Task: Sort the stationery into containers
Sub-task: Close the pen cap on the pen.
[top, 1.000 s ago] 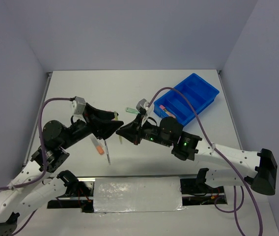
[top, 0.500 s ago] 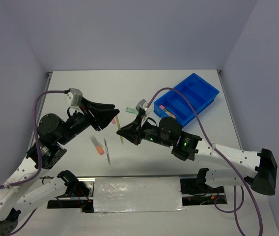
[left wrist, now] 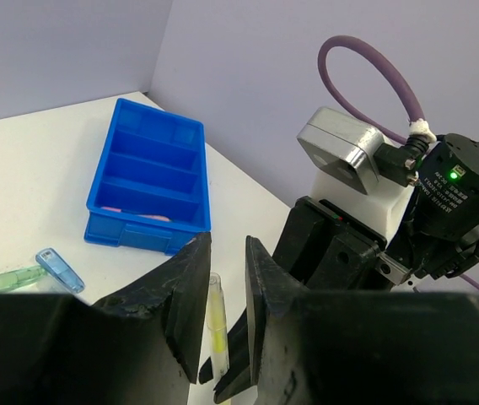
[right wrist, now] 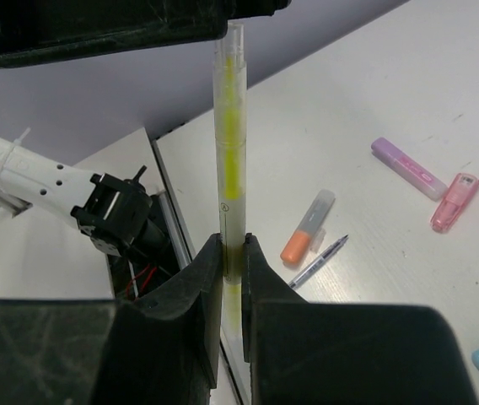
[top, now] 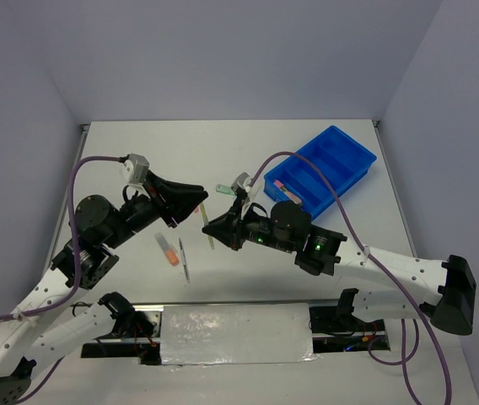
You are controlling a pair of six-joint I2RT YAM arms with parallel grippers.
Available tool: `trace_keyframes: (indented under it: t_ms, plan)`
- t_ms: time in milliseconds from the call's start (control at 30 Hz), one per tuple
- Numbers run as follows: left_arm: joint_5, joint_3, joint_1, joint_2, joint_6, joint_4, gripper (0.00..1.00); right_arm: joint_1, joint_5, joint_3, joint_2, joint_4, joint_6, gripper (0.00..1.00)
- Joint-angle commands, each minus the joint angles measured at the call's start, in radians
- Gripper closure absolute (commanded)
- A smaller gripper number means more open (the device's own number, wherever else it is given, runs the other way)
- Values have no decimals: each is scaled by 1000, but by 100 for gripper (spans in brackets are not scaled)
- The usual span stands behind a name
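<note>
Sorting is at an early stage, judging by how things lie. The tray [left wrist: 142,238] sits at the far right of the table [top: 138,152], and only one pink piece [left wrist: 142,214] shows in it, in the long compartment nearest the arms; the other three compartments look bare in the left wrist view. Most of the stationery is out on the table: a green highlighter [left wrist: 8,278] and a light blue one [left wrist: 60,268] lie just beside each other, a lilac highlighter [right wrist: 408,167] and a pink one [right wrist: 454,202] lie close together, and an orange marker [right wrist: 307,226] and a grey pen [right wrist: 322,260] lie side by side nearer the arms. One piece is in hand. The right gripper [right wrist: 231,253] has its fingers clamped on the lower part of a yellow pen [right wrist: 229,126], holding it off the table near the middle, well apart from the tray. The left gripper [left wrist: 227,253] hangs just beside the pen's free end with its fingers only narrowly parted and that end showing between them; whether it touches the pen cannot be told. So the yellow pen has yet to reach a compartment, and at least six more pieces wait after it.
</note>
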Motion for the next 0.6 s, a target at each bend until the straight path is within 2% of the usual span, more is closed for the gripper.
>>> trace_keyframes:
  t_ms: [0,133,267,300,500,567]
  plan:
    - [36,-10,-3,-6,-22,46,65,-2,11,55,-12,28,-17,100]
    - [30,-13,-3,-3,-22,44,64,-4,16,64,-7,25,-20,100]
    - [-13,-11,-3,-5,-5,21,49,0,5,62,-18,33,-20,100]
    - [-19,-13,-3,-6,-2,12,48,-2,4,62,-18,33,-20,100]
    - [-34,-11,-3,-13,0,9,54,-4,7,52,-25,36,-14,100]
    - [-24,-13,-3,-14,-2,14,61,-2,10,62,-21,27,-17,100]
